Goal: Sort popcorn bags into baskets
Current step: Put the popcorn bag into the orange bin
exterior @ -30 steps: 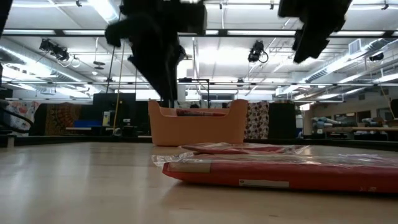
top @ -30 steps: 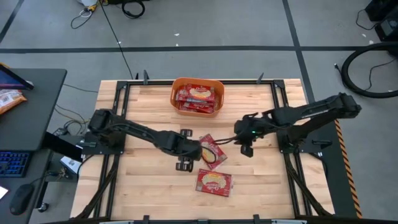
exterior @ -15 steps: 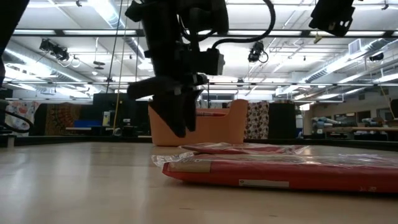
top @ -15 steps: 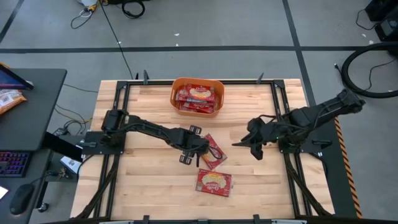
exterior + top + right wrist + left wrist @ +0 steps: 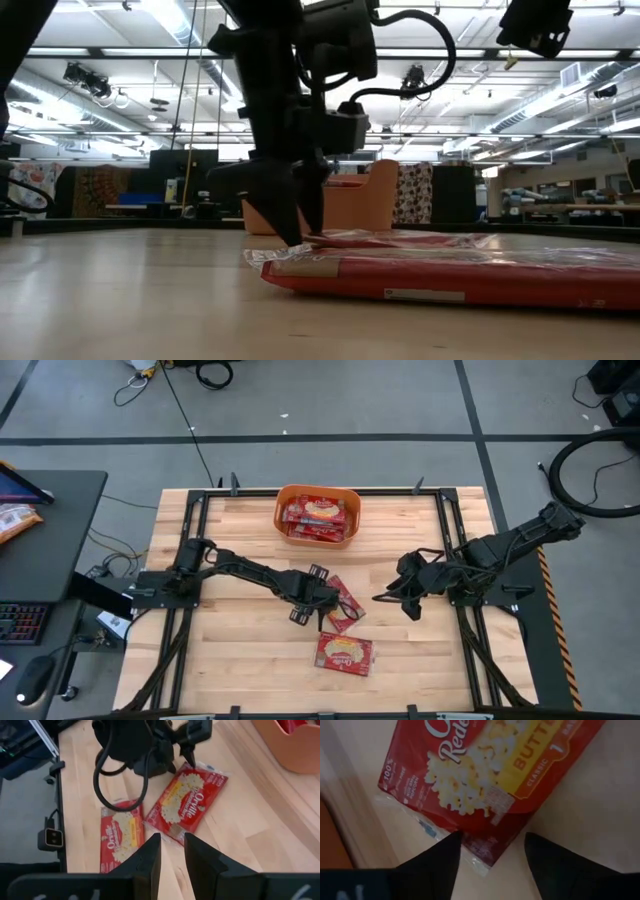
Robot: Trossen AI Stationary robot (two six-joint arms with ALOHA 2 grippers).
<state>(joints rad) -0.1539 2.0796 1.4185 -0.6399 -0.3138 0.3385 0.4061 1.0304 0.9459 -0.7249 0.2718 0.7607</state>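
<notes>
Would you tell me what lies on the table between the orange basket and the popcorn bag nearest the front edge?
In the high view, one other popcorn bag lies between the basket and the front bag, with the left hand open at its edge.

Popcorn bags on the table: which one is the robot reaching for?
The tilted bag nearer the basket. The left tool straddles its corner, open. The other bag lies flat, untouched, closer to the table's front edge.

Layout relative to the basket (image 5: 317,515), which stands at the table's (image 5: 240,670) far edge, midway across, and holds several popcorn bags (image 5: 318,520). Nearer than the basket, a tilted popcorn bag (image 5: 340,603) lies at mid-table; a second bag (image 5: 345,652) lies nearer still. The left gripper (image 5: 318,608) sits at the tilted bag's left edge. The right gripper (image 5: 385,598) hangs right of that bag.
</notes>
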